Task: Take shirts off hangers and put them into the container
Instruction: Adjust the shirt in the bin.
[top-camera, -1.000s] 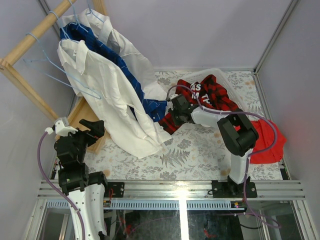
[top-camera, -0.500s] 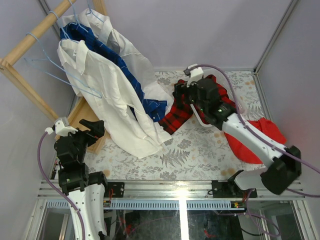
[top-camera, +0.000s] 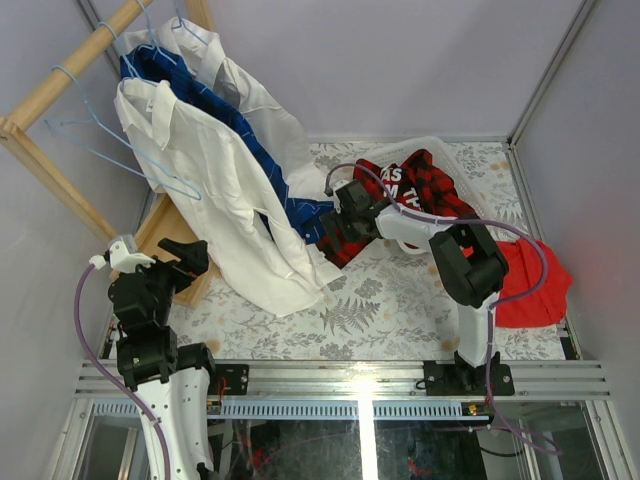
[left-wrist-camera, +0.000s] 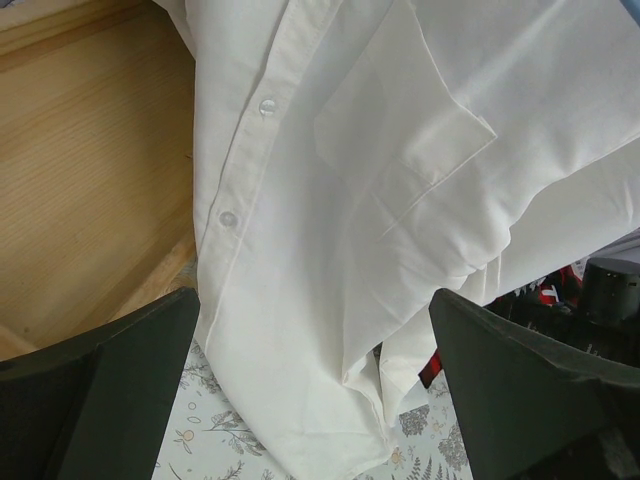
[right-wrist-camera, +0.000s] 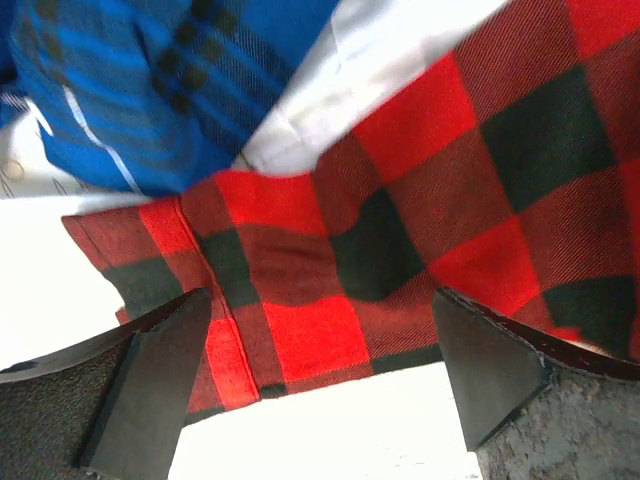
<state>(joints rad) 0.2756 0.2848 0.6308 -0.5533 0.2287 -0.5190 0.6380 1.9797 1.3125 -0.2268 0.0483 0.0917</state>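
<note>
Plaid shirt (top-camera: 432, 190) lies over the container (top-camera: 425, 143), one sleeve (top-camera: 340, 245) on the bench (top-camera: 400, 300). We see the right jaws spread above that sleeve, the left jaws spread near a white shirt (left-wrist-camera: 400, 200).

Pale wooden rack (top-camera: 40, 99) slants across the far left corner, its poles joined at an angle. Below it a flat wooden base board (left-wrist-camera: 90, 150) rests on the desk (top-camera: 380, 300), which is covered with a white cloth printed in grey ferns and leaves. A plain bright red cloth (top-camera: 535, 288) lies crumpled at the desk's right edge, possibly spilling over it; part is hidden. Grey walls (top-camera: 400, 60) close in the scene, and a ribbed metal rail (top-camera: 300, 376) runs along the near side.
</note>
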